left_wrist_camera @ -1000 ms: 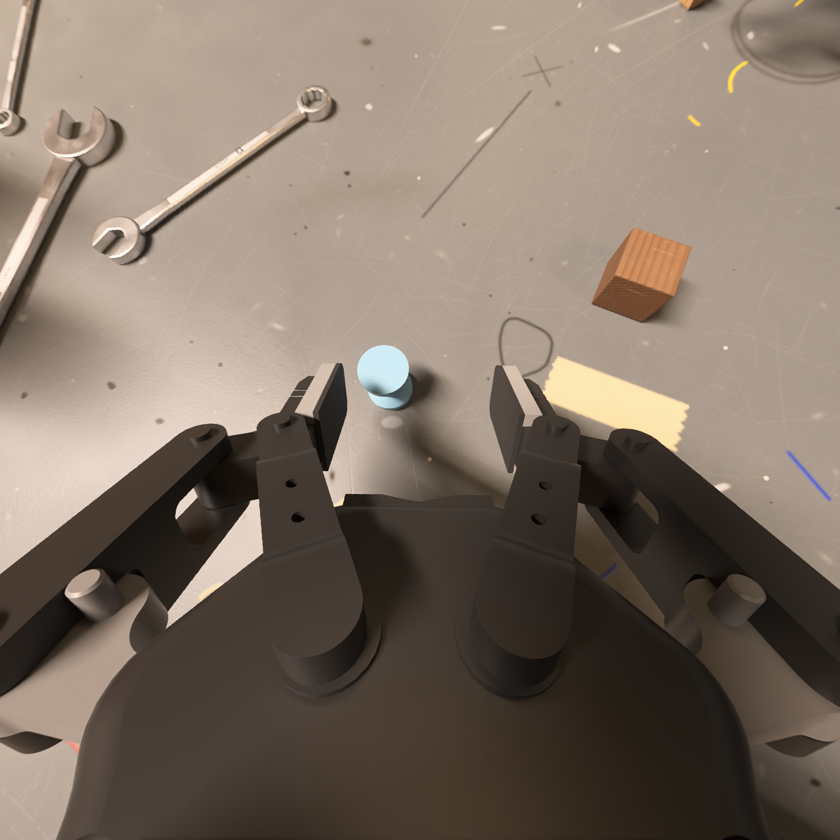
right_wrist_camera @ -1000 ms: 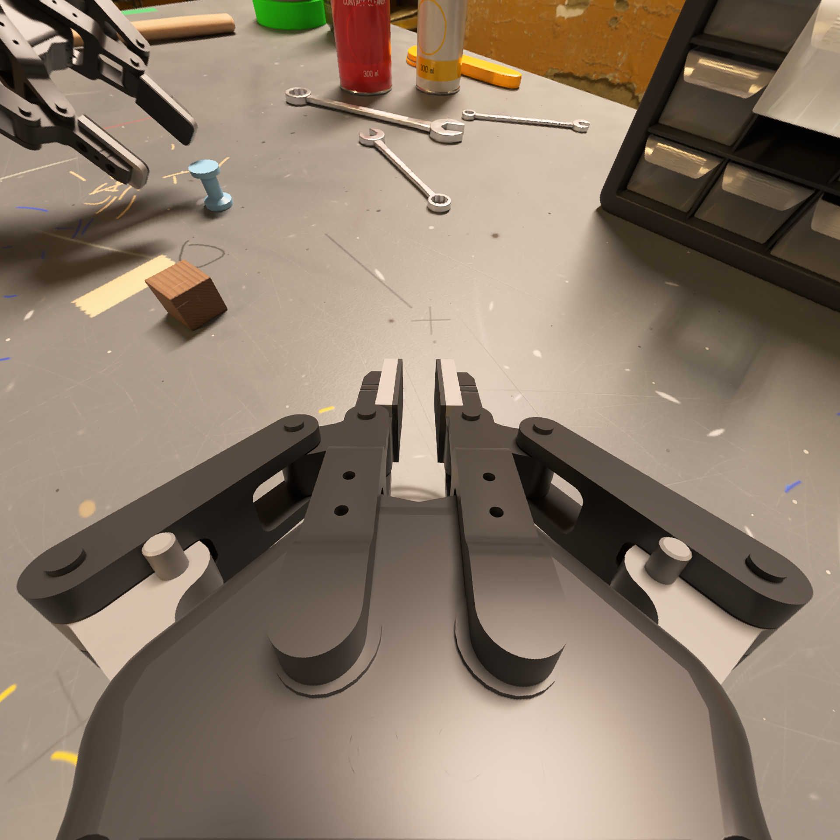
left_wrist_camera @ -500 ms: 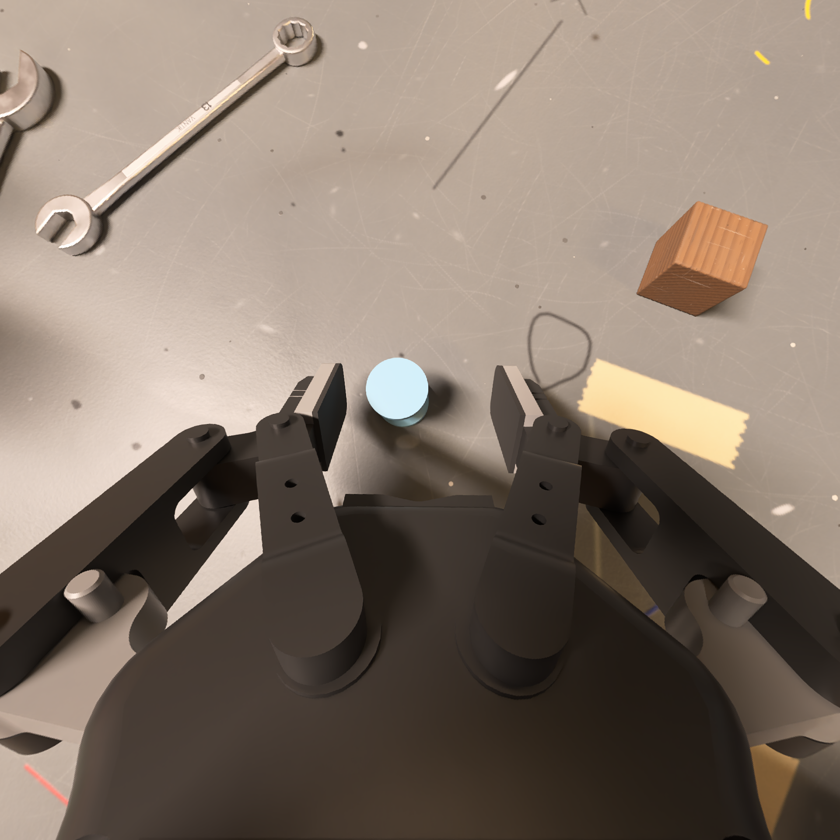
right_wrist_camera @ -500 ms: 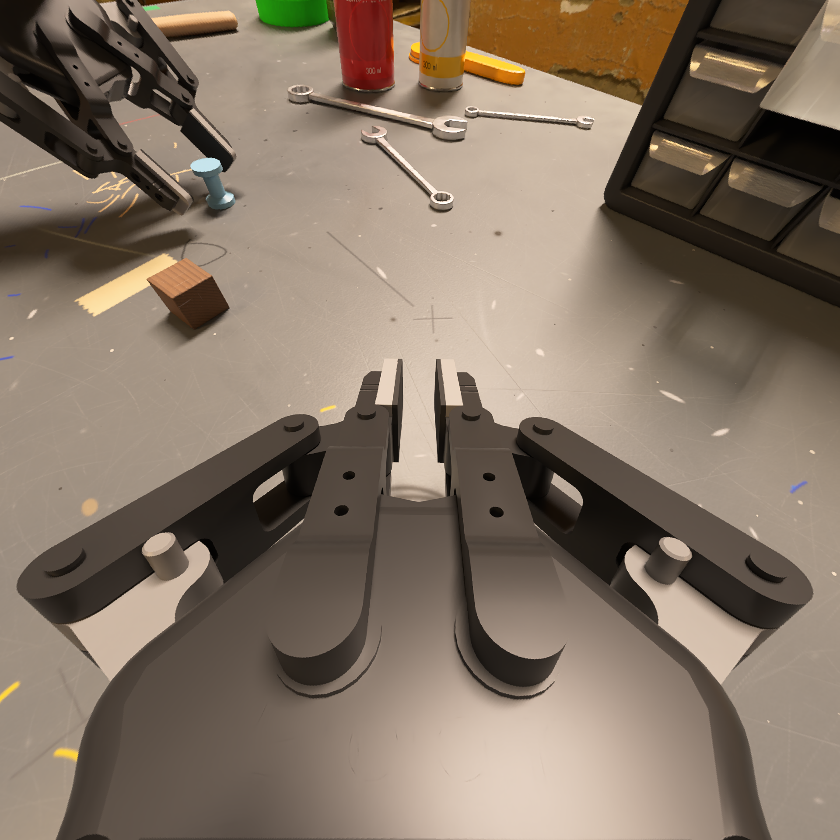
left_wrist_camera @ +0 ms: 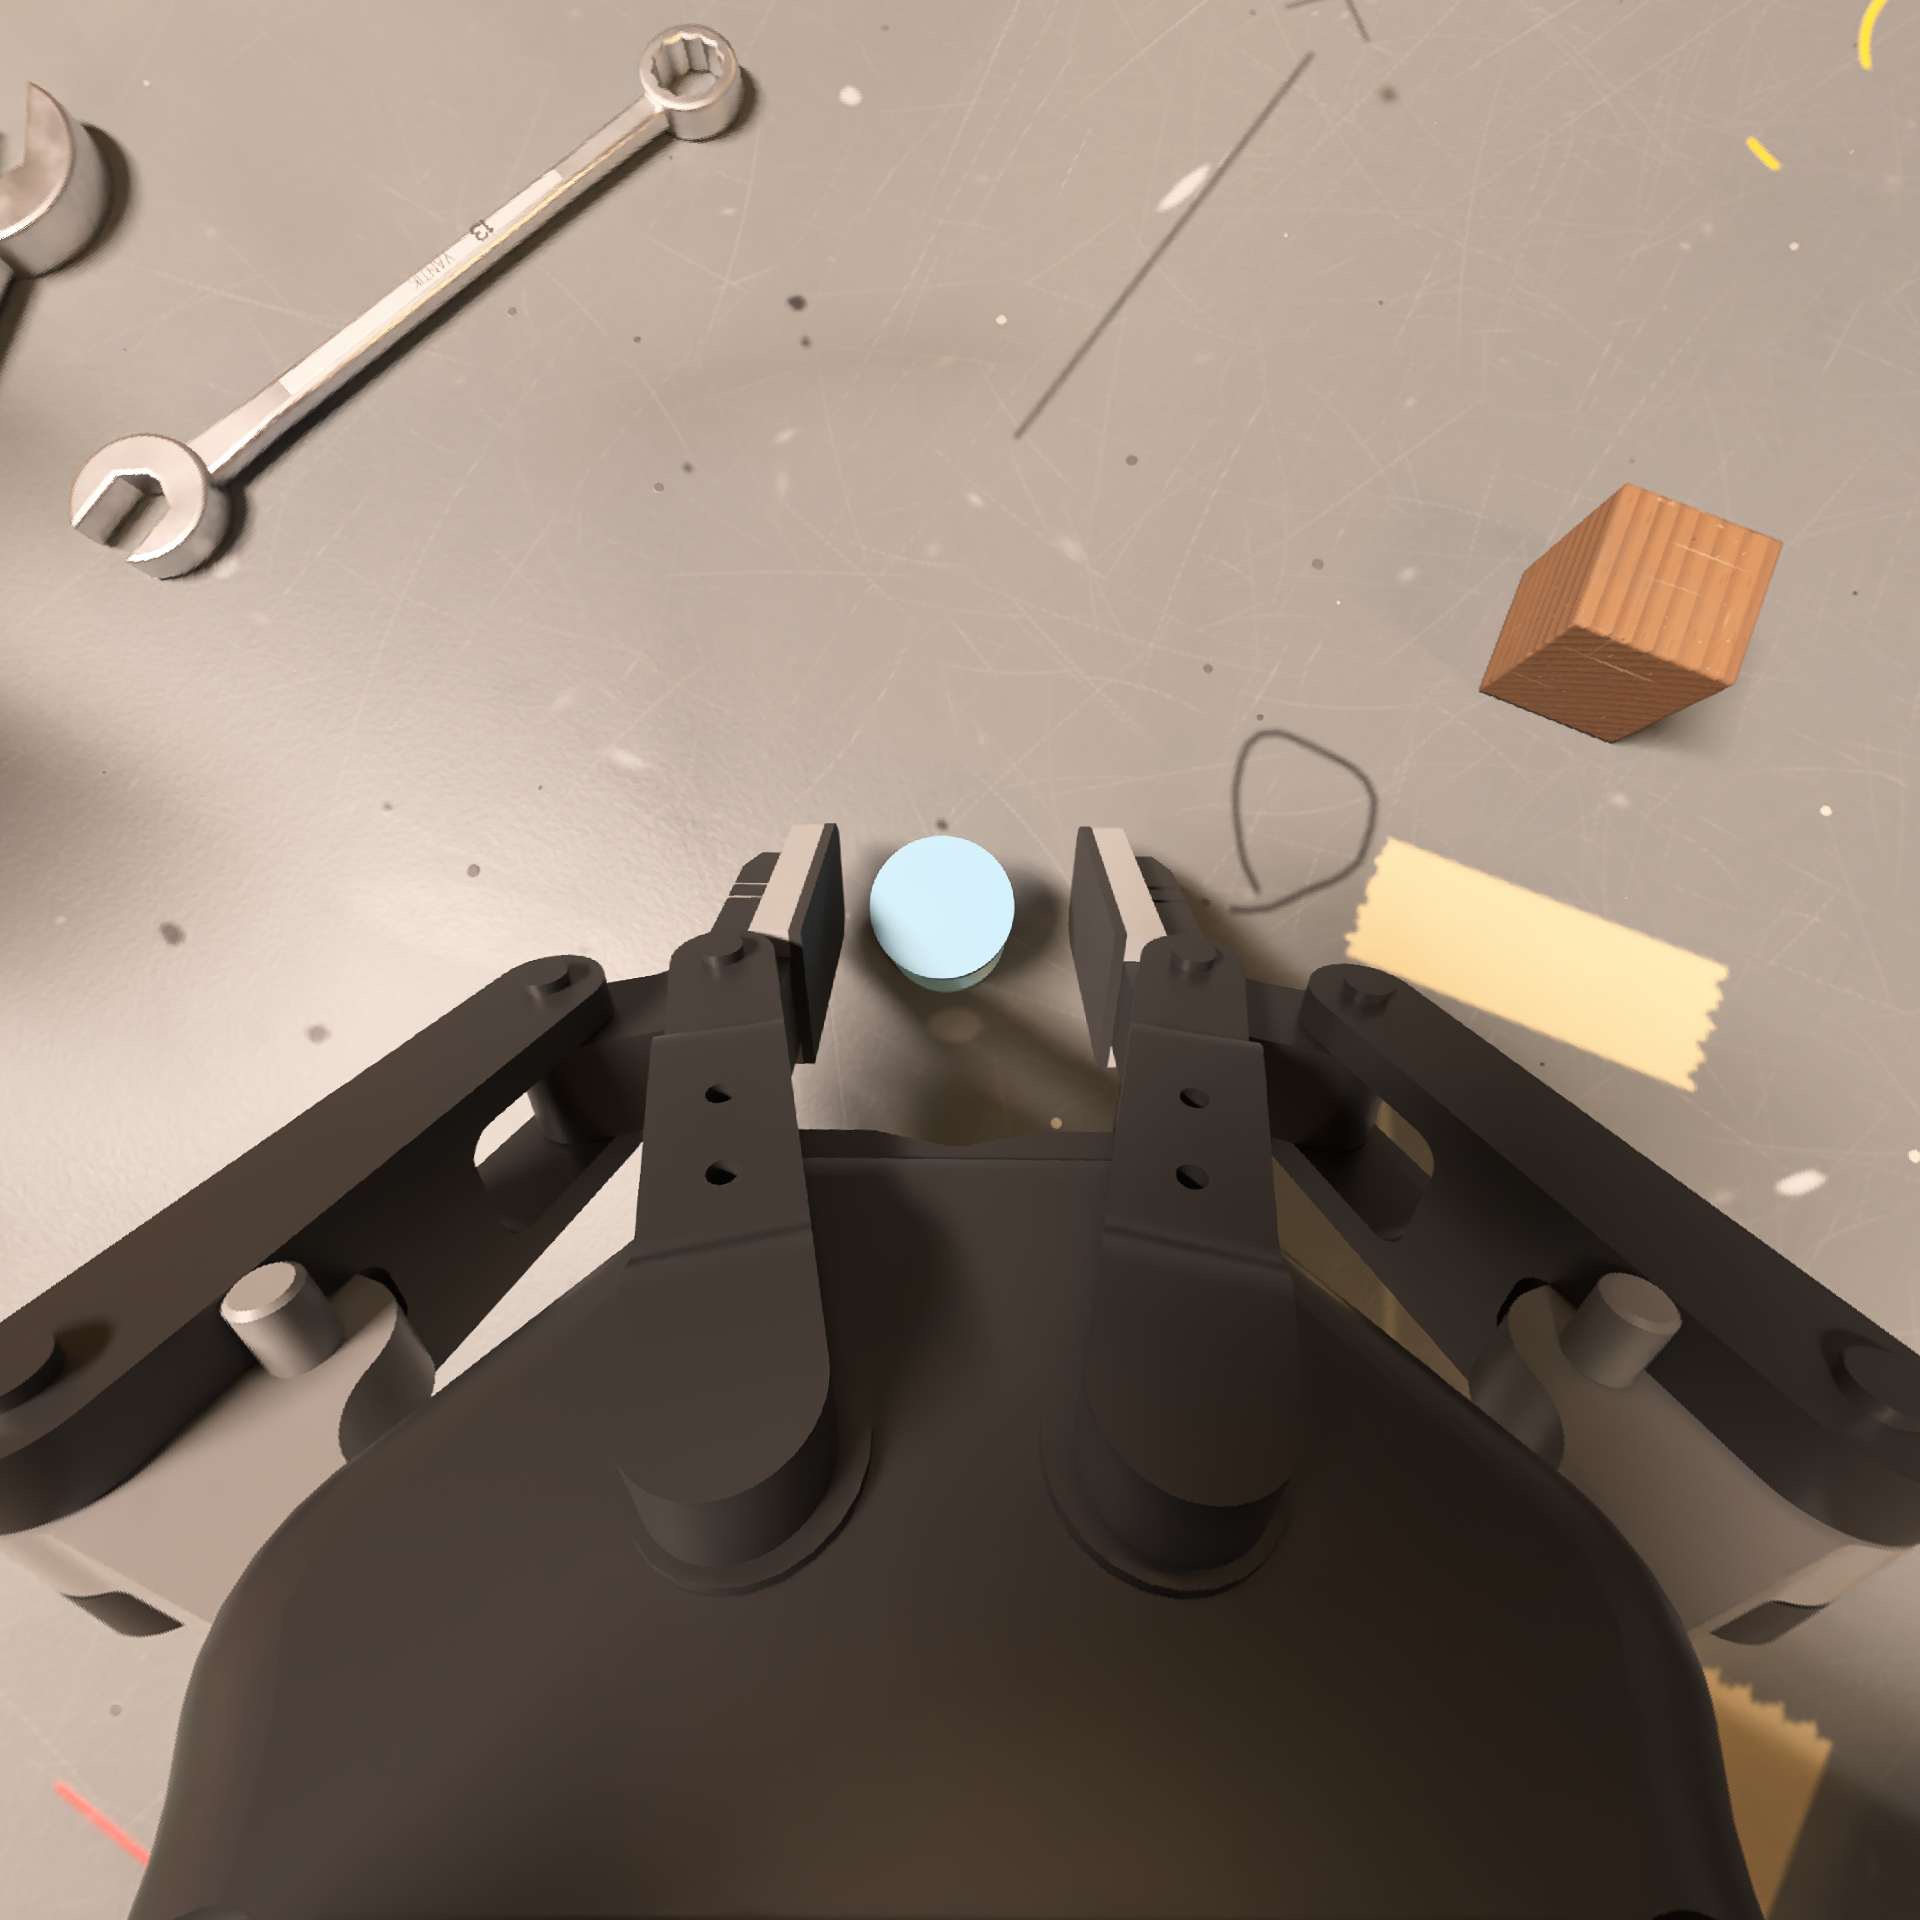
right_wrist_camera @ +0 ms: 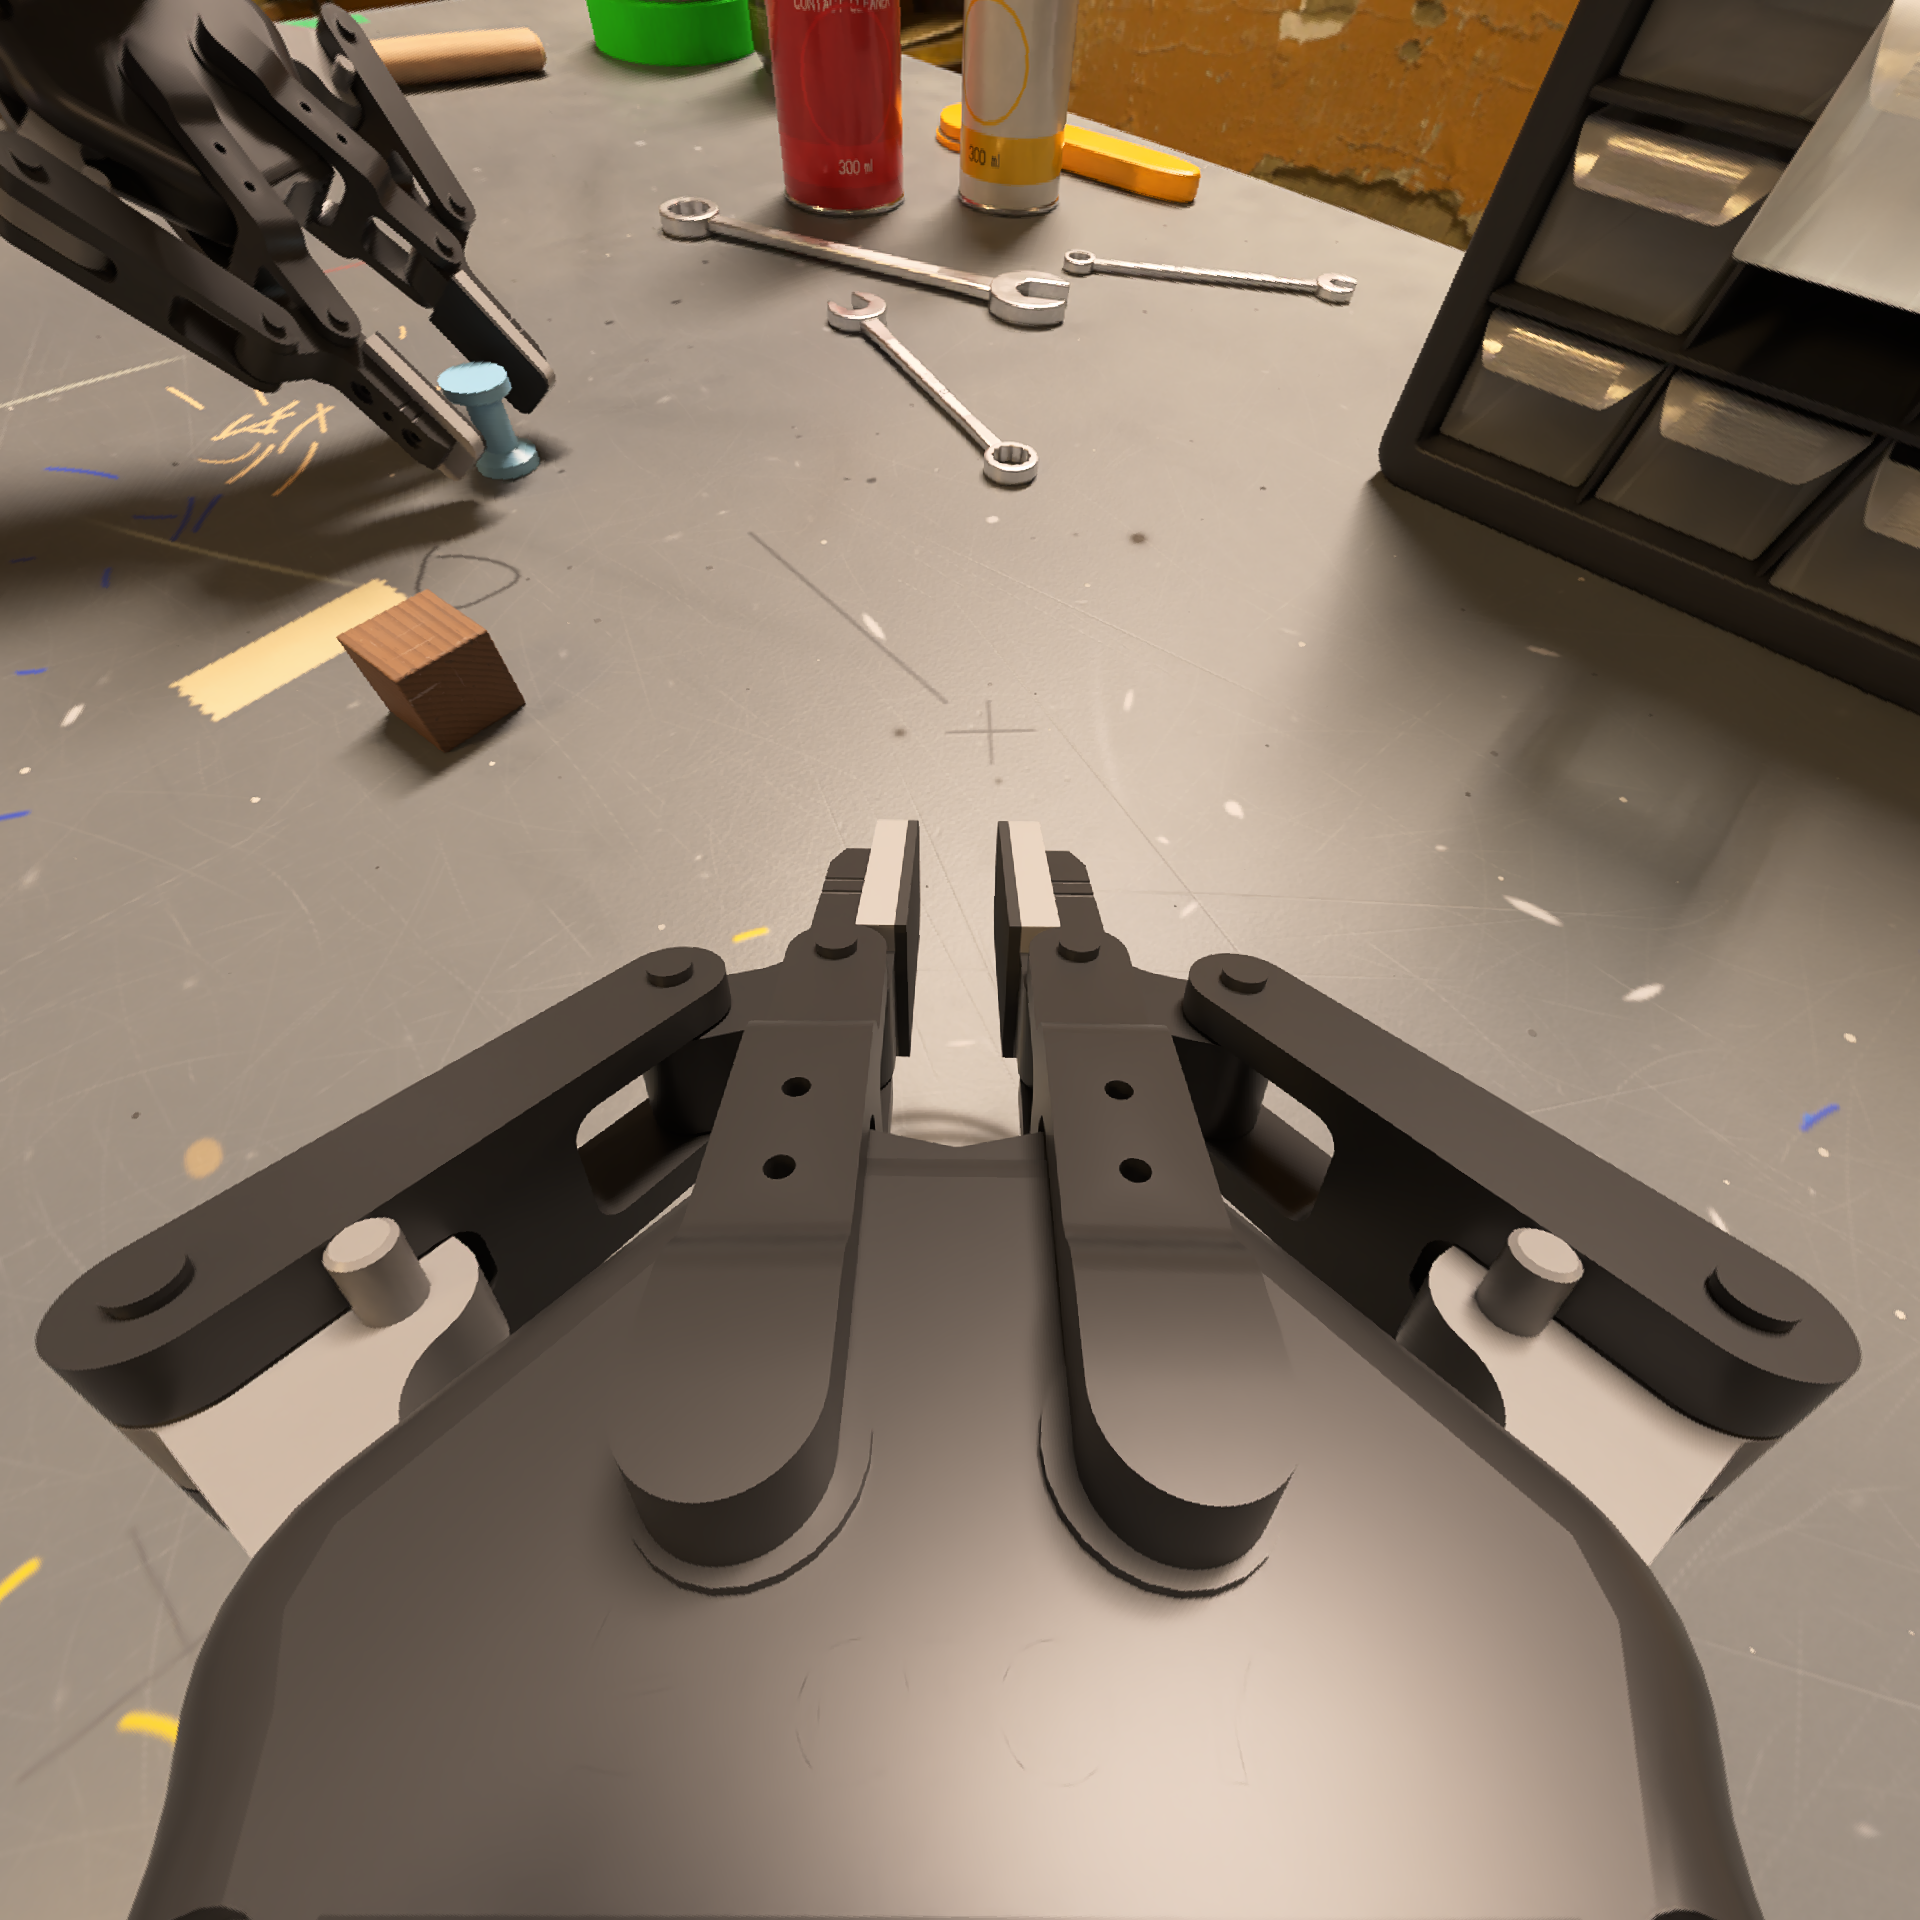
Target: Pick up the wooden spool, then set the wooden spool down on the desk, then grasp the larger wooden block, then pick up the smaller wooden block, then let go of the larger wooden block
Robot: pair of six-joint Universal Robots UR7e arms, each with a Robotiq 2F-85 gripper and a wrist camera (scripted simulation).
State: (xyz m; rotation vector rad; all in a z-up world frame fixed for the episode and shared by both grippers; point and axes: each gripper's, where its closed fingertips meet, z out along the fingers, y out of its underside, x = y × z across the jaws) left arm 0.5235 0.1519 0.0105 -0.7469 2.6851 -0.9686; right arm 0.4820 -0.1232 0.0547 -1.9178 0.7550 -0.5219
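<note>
Spool (left_wrist_camera: 940, 912), pale blue and standing upright on the grey table (left_wrist_camera: 727, 675), sits at the centre of the left wrist view, seen end-on from above. The left hand (left_wrist_camera: 956, 914) straddles it with its two fingers spread, one on each side; a narrow gap shows between each pad and the spool's top disc, so nothing is gripped. In the right wrist view the same left hand (right_wrist_camera: 488, 400) reaches down in the upper left of the frame, its fingertips flanking the spool (right_wrist_camera: 488, 421) near the table surface.

A wooden block (left_wrist_camera: 1631, 613) lies at the right edge of the left wrist view, well apart from the spool, beside a strip of pale tape (left_wrist_camera: 1538, 961). A wrench (left_wrist_camera: 405, 301) lies in the upper left.

The right hand (right_wrist_camera: 956, 883) hangs above bare table at mid-frame, its fingers drawn nearly together with a slim gap between them, holding nothing. Two spray cans (right_wrist_camera: 842, 104) stand at the top, and a black drawer cabinet (right_wrist_camera: 1662, 364) fills the upper right.
</note>
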